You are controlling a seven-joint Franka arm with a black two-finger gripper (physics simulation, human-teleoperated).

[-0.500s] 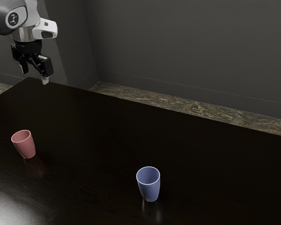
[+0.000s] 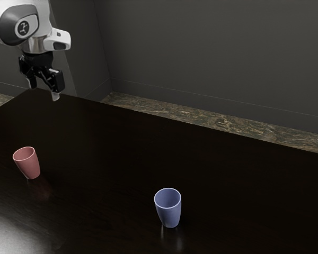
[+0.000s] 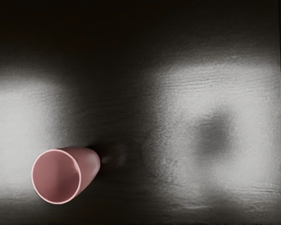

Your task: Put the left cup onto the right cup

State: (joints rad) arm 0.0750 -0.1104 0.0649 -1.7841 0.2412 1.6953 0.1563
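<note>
Pink and upright, the left cup (image 2: 26,161) stands on the dark, glossy table (image 2: 148,143) well below the gripper (image 2: 43,90) and slightly toward the exterior view's left of it, with clear air between the two. The gripper hangs high above the table's far edge at the end of the white arm (image 2: 21,26). Its black fingers (image 2: 56,83) point down and stand apart, with nothing between them and nothing touching them. In the wrist view the pink cup (image 3: 61,174) is seen from above: its open mouth faces the hand, its body tapers away toward the base, and it sits off to one side of the spot directly under the hand rather than beneath it. The table (image 3: 201,93) around it shows pale patches of reflected light. The blue cup (image 2: 168,207), also upright with its mouth open, stands far from the gripper, well toward the exterior view's right and nearer the camera. It is well apart from the pink cup, with bare tabletop between them. A dark grey wall (image 2: 217,47) rises behind the table.
</note>
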